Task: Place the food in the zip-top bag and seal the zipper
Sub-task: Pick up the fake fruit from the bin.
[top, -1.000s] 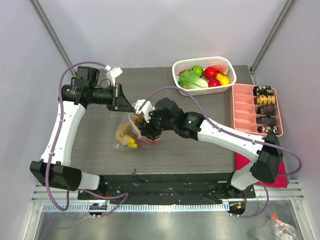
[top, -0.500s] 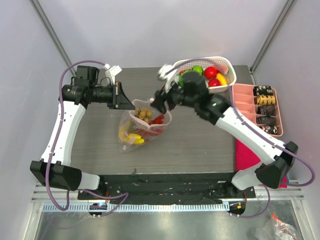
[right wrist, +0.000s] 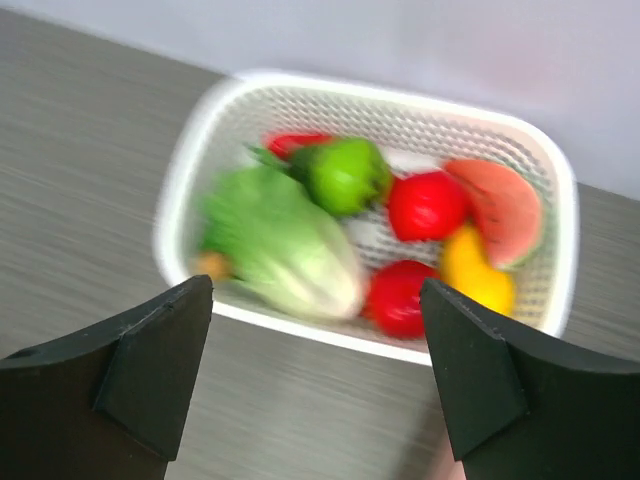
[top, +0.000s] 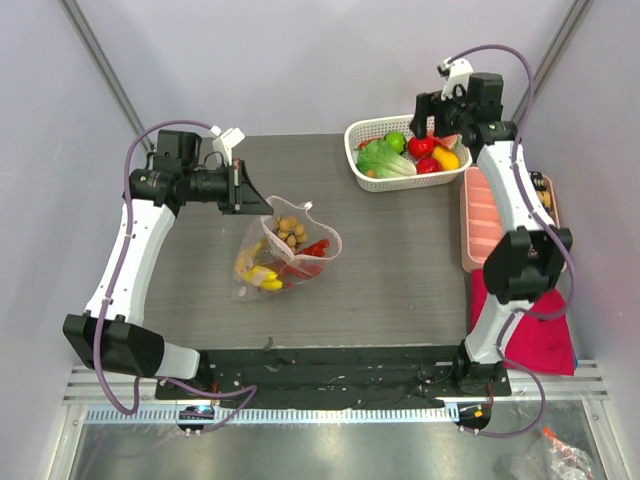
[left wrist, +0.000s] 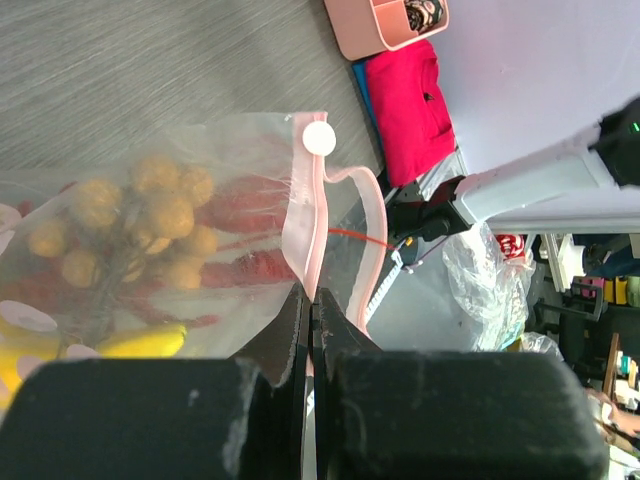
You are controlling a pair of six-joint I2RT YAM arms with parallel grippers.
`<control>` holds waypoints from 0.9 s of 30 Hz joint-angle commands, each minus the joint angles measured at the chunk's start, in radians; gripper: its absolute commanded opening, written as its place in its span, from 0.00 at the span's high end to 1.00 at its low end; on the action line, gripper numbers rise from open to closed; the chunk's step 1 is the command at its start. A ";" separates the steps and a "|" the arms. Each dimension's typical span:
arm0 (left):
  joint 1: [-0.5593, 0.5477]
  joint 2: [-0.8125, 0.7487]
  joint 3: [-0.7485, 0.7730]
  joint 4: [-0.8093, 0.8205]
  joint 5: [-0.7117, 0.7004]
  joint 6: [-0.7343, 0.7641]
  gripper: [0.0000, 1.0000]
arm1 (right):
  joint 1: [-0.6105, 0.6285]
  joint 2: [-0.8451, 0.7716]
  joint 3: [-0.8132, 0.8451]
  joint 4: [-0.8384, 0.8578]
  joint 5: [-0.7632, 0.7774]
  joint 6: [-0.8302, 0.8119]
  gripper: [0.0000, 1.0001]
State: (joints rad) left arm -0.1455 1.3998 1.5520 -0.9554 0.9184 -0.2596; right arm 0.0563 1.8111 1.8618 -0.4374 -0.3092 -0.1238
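Note:
The clear zip-top bag (top: 288, 252) hangs from my left gripper (top: 256, 207), which is shut on the pinkish zipper (left wrist: 305, 205) at the mouth edge. In the left wrist view the jaws (left wrist: 311, 296) pinch that strip. Inside the bag (left wrist: 150, 250) lie a brown berry cluster (top: 290, 231), a red chilli (top: 315, 247) and yellow bananas (top: 258, 276). My right gripper (top: 428, 112) hovers open and empty above the white basket (top: 352, 140). In its wrist view the gripper (right wrist: 315, 290) frames a lettuce (right wrist: 285, 245), a green fruit (right wrist: 345, 172), red pieces (right wrist: 428, 205) and a yellow piece (right wrist: 475, 270).
A pink compartment tray (top: 480, 215) with dark items stands at the right edge, partly behind the right arm. A red cloth (top: 535, 335) lies near the right arm's base. The basket (right wrist: 560, 250) sits at the back right of the table.
My right gripper has left the bag's mouth, swung up and back right to above the basket, and opened wider. The left gripper still holds the bag, which now hangs more open.

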 commanded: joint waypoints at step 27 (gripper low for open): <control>0.004 0.033 -0.067 0.012 0.011 0.053 1.00 | -0.085 0.683 0.425 0.186 0.056 -0.157 0.18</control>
State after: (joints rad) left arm -0.1455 1.4170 1.4895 -0.9546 0.9161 -0.2234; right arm -0.0345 2.4763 2.2681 -0.3576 -0.2726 -0.3031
